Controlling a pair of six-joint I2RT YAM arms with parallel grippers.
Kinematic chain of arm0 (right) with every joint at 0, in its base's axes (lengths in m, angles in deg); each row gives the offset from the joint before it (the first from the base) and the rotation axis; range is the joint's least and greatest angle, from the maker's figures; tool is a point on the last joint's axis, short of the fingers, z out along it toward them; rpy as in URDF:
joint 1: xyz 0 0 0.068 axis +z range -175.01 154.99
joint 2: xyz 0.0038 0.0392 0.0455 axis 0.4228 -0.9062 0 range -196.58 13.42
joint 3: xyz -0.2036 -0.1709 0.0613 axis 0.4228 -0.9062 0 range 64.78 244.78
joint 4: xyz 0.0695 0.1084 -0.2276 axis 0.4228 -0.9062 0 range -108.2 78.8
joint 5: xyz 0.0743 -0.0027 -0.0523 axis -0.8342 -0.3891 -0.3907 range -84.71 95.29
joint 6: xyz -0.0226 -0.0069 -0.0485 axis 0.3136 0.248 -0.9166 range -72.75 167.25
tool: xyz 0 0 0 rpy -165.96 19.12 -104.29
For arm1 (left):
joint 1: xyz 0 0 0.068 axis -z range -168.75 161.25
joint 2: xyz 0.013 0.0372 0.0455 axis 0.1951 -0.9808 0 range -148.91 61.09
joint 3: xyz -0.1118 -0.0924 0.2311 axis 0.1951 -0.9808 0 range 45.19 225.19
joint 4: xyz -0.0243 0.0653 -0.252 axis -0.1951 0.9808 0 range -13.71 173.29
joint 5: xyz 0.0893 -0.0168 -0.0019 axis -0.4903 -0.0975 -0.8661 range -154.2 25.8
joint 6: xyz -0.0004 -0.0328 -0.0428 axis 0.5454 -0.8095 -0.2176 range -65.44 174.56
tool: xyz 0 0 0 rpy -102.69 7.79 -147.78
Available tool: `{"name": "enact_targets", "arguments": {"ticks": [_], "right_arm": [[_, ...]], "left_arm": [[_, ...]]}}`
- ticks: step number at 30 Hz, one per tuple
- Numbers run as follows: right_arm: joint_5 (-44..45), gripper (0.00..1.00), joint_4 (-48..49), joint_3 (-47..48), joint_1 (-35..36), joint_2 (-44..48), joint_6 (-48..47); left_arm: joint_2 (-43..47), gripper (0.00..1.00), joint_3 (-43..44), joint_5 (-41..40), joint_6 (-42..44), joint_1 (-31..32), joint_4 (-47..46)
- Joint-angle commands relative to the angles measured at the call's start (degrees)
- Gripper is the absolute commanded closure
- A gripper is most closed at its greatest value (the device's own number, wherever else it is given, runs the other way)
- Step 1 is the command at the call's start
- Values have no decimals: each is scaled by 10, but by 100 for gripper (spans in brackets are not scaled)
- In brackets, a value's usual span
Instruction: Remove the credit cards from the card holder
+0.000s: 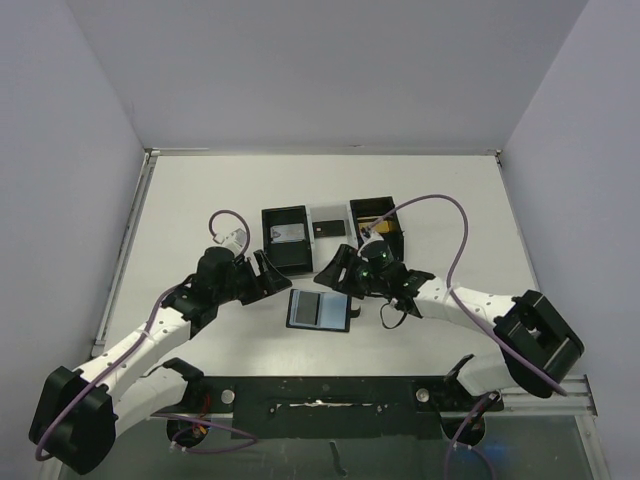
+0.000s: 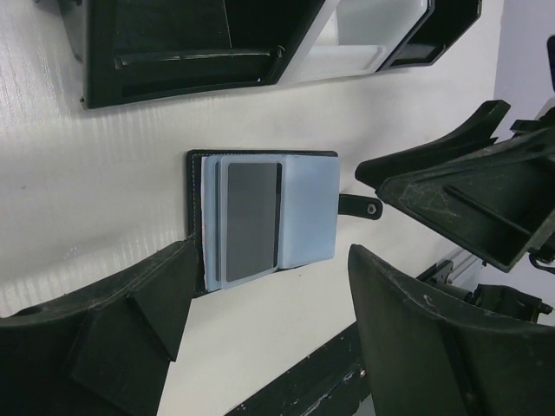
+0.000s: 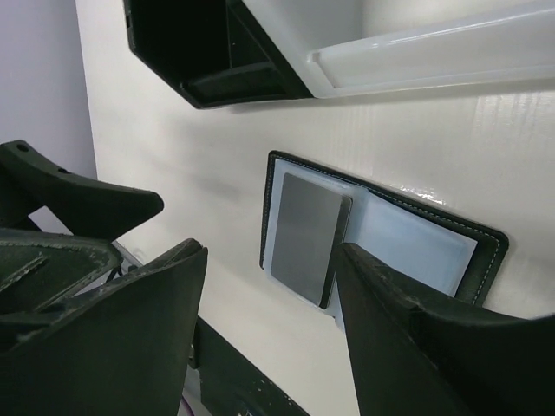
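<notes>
The card holder (image 1: 319,310) lies spread open on the table between my two grippers, its black closing tab (image 2: 360,206) pointing right. A grey credit card (image 2: 251,221) sits in its left pocket, also showing in the right wrist view as the credit card (image 3: 305,236). The holder's other blue-grey pocket (image 2: 308,212) shows no card. My left gripper (image 1: 266,272) is open just left of and behind the card holder (image 2: 264,217), with bare table between its fingers. My right gripper (image 1: 336,274) is open just behind the card holder (image 3: 408,247), also empty.
Two black open-top boxes (image 1: 285,238) (image 1: 378,225) stand behind the holder, with a pale tray (image 1: 328,224) between them. Something pale lies in the left box and something tan in the right one. A black rail (image 1: 330,392) runs along the near edge.
</notes>
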Motion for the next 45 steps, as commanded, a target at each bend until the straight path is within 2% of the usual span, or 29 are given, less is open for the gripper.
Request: {"name": "enact_targets", "arguments": {"ticks": [1, 8, 12, 20, 26, 37, 45], "right_arm": [[18, 40, 21, 19, 14, -17, 32], [16, 48, 12, 28, 37, -50, 42], [13, 49, 7, 29, 39, -65, 46], [-32, 56, 31, 34, 37, -114, 43], [-32, 60, 20, 33, 30, -128, 41], [-47, 68, 35, 18, 17, -142, 49], [-54, 75, 38, 18, 15, -152, 51]], "left_arm": [[-1, 31, 14, 12, 7, -4, -34], [-12, 34, 18, 15, 16, -5, -32], [-19, 37, 18, 22, 21, -5, -37], [-66, 49, 26, 60, 41, -4, -44], [-105, 59, 40, 90, 59, 1, -44], [-178, 71, 69, 107, 81, 36, -55], [-234, 71, 93, 94, 96, 73, -47]]}}
